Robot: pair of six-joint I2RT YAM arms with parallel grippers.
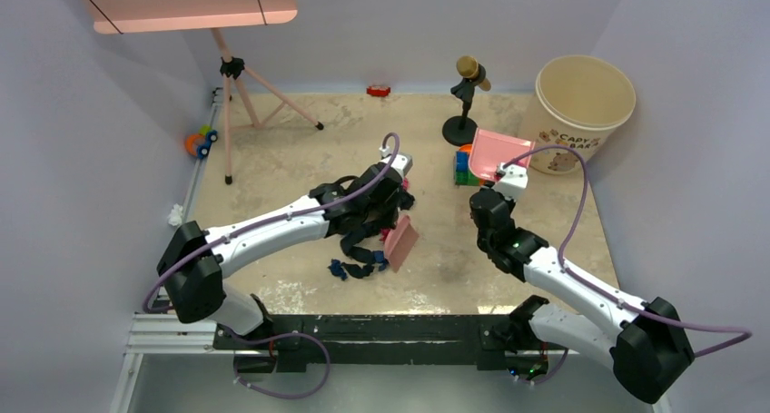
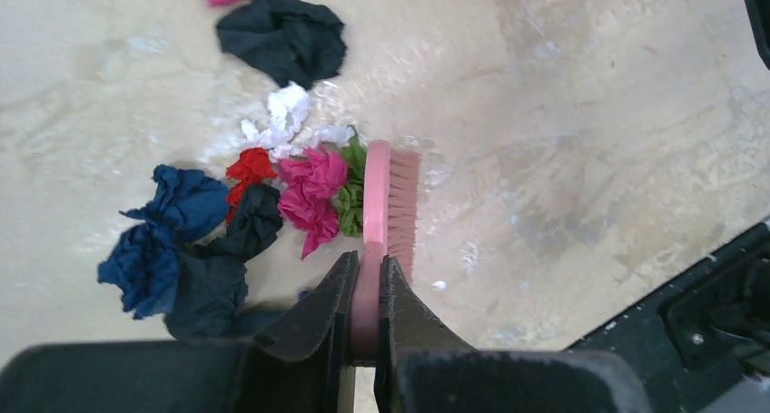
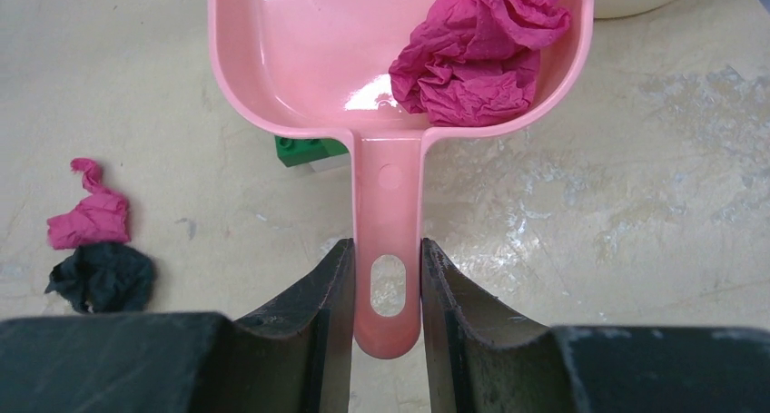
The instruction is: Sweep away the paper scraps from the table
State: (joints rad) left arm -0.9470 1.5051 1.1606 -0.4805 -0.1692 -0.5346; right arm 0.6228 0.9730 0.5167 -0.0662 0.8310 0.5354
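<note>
Closest in, along the near edge of the table (image 1: 300, 150), a black bar (image 1: 363, 327) carries both arm bases. From there the left arm reaches to the middle of the table. The left gripper (image 2: 368, 263) has its jaws clamped on the handle of a pink brush (image 2: 377, 195), whose head points toward the near edge. Most of the paper scraps (image 2: 309, 195) sit in a loose bunch just beside that head: navy, black, red, white, magenta and green. The green and magenta wads touch its plastic side, with the bristles on the other side. A black wad (image 2: 281, 36) lies a little apart from the bunch.

On the right, the right gripper (image 3: 386, 247) has its jaws closed on the handle of a pink dustpan (image 3: 300, 50). The pan is held out toward the far right corner, near a beige bucket (image 1: 584, 104) and over a toy block stack (image 1: 464, 166). One crumpled magenta wad (image 3: 472, 59) lies inside the pan.
</note>
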